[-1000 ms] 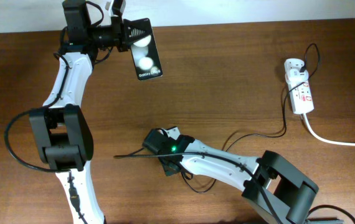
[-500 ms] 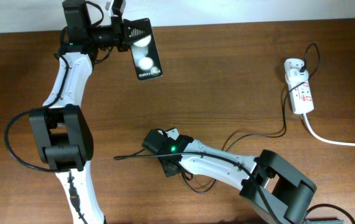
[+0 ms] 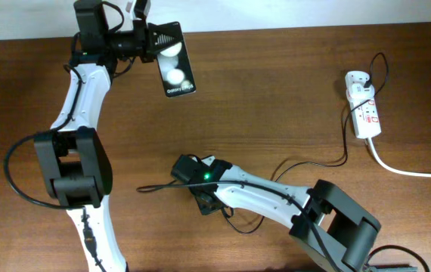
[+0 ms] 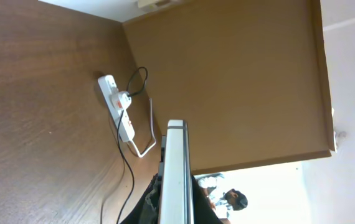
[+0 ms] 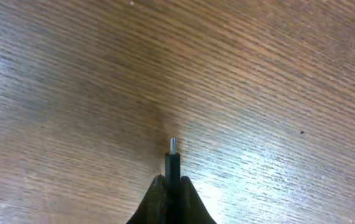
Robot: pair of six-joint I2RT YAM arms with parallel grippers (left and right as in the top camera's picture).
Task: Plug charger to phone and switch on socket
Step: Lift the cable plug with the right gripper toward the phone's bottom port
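Still, the phone point(image 3: 176, 69) is held unmoved near the far left of the table point(image 3: 276, 91), pinched by the left gripper point(image 3: 153, 41). The charger point(image 5: 172, 163) tip is clamped in the right gripper point(image 5: 172, 190), which has shifted slightly leftward, well apart from the socket point(image 3: 363, 109).

Robotics lab prob.: L arm point(image 3: 83, 83), R arm point(image 3: 265, 198), wood table point(image 3: 291, 98).

Dark wooden table point(image 3: 291, 98), pale wall point(image 3: 314, 11) behind.
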